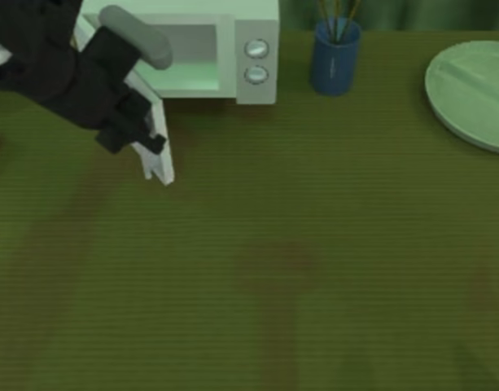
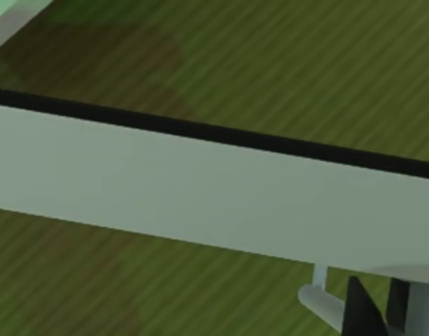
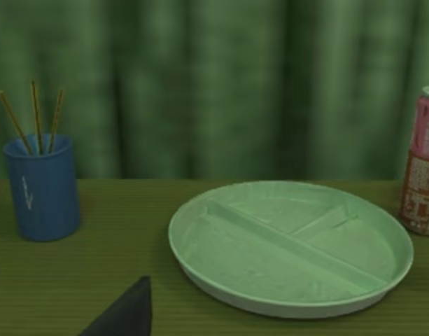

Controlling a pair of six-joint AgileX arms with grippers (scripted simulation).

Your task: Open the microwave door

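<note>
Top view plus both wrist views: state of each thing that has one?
white boxy microwave: cavity exposed, upright at the table's back edge.
white panel microwave door: swung wide open, toward the front.
left hand: at the door's free edge.
blue cup: upright, holding thin sticks.
pale green divided plate: flat, empty.
pink-topped can: upright.
right hand: parked near the plate.

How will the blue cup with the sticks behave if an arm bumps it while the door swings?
The blue cup stands taller than it is wide, so a knock near its rim would probably tip it. The thin sticks lean loose inside and would likely rattle or spill. It stands right of the microwave, away from the open microwave door at the left tool.
</note>
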